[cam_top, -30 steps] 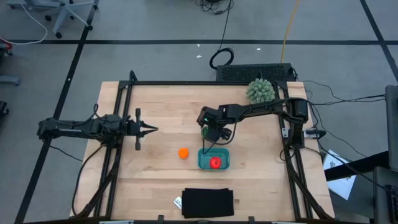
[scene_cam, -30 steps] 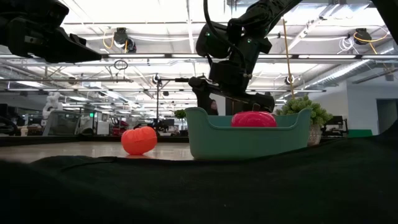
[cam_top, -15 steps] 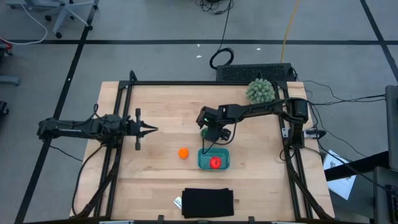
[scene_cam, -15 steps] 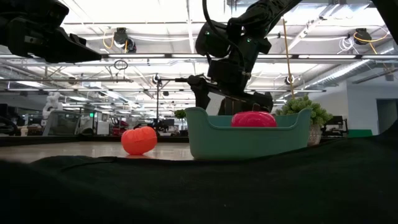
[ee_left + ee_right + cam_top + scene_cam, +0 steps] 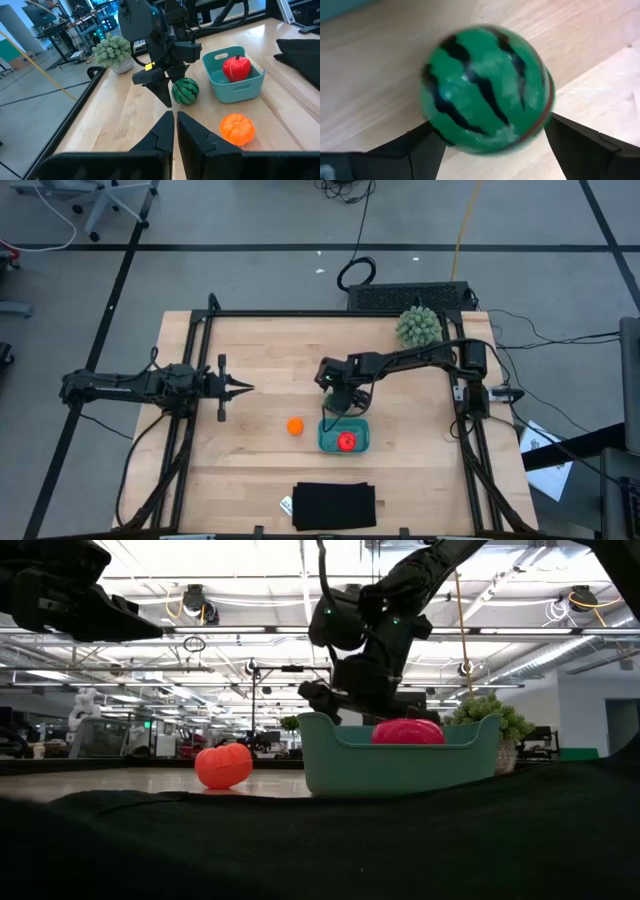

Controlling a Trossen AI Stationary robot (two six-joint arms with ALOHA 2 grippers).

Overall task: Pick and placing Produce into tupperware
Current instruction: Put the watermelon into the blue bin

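The striped green watermelon (image 5: 485, 90) rests on the wooden table just beyond the far side of the teal tupperware (image 5: 343, 436), as the left wrist view (image 5: 185, 91) also shows. My right gripper (image 5: 334, 400) points down over it, open, one finger on each side. The red tomato (image 5: 346, 442) lies inside the tupperware. The orange ball (image 5: 294, 426) rests on the table left of the tupperware. My left gripper (image 5: 243, 388) is shut and empty at the table's left. My right gripper comes at the watermelon from above with one finger (image 5: 420, 150) on one side and the other finger (image 5: 585, 145) on the opposite side. I cannot tell whether the fingers touch it. The watermelon sits on the table.
A black flat rectangle (image 5: 335, 505) lies at the near edge. A pale-green spiky potted plant (image 5: 418, 326) stands at the far right. Bare wood (image 5: 260, 350) lies between the two arms.
My right gripper has gone down toward the table, beside the tupperware's far wall, over the watermelon. The orange ball, the tomato and the tupperware have stayed where they were.
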